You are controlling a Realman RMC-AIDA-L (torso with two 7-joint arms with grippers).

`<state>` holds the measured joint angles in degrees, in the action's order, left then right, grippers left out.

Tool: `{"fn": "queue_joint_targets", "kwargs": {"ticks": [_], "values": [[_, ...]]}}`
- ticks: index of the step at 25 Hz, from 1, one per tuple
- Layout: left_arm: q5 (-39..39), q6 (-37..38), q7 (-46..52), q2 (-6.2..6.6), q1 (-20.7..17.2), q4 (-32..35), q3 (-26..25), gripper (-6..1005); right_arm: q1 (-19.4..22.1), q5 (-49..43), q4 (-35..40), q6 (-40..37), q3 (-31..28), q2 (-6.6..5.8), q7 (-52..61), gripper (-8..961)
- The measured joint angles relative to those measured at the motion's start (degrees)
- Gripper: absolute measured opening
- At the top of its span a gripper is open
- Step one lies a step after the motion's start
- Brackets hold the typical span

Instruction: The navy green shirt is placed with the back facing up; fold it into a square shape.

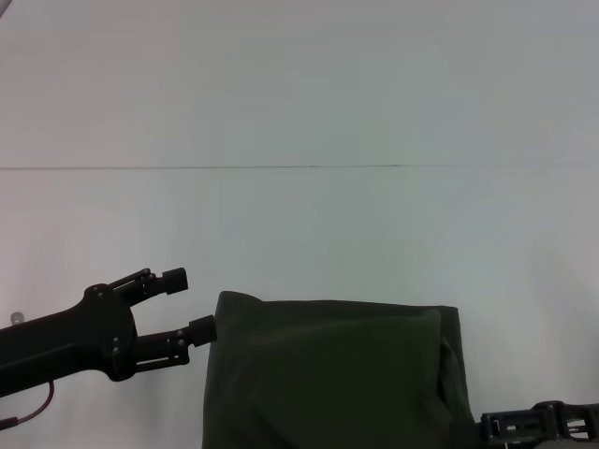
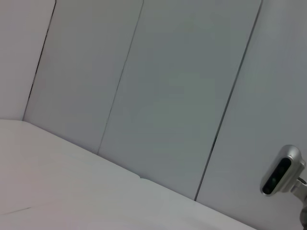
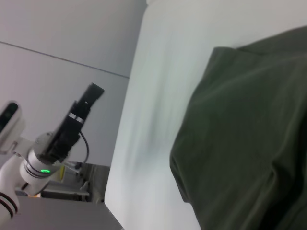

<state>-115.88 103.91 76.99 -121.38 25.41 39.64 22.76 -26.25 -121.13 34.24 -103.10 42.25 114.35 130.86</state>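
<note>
Your navy green shirt (image 1: 332,374) lay folded into a rough rectangle of soft, matte olive fabric at the near edge of the white tabletop (image 1: 299,224), with rounded, puffy folds along its far side and a loose layer draped down its right side. Your left gripper (image 1: 195,303) hovered just beside the shirt's far left corner, jaws spread and gripping nothing, the lower finger well above the cloth. Your right gripper (image 1: 543,426) sat low at the shirt's near right edge; you could not tell how its jaws stood.
</note>
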Motion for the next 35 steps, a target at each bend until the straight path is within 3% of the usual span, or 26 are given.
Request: {"fn": "queue_joint_targets", "kwargs": {"ticks": [4, 10, 27, 35], "values": [[0.06, -0.02, 0.00, 0.00, -0.07, 0.00, 0.00, 933, 0.11, -0.32, -0.07, 0.30, -0.01, -0.02, -0.11, 673], [0.06, -0.07, 0.00, 0.00, -0.09, 0.00, 0.00, 932, -1.12, -0.35, -0.57, -0.05, 0.28, 0.99, -0.66, 704], [0.04, -0.15, -0.02, 0.10, -0.12, 0.09, 0.00, 932, -2.31, -0.06, -0.88, -2.21, 0.71, 1.41, -0.21, 685], [0.04, -0.22, 0.01, 0.13, -0.03, 0.10, 0.00, 932, -2.40, -2.76, -1.01, 0.63, 2.45, 1.62, -0.75, 676]]}}
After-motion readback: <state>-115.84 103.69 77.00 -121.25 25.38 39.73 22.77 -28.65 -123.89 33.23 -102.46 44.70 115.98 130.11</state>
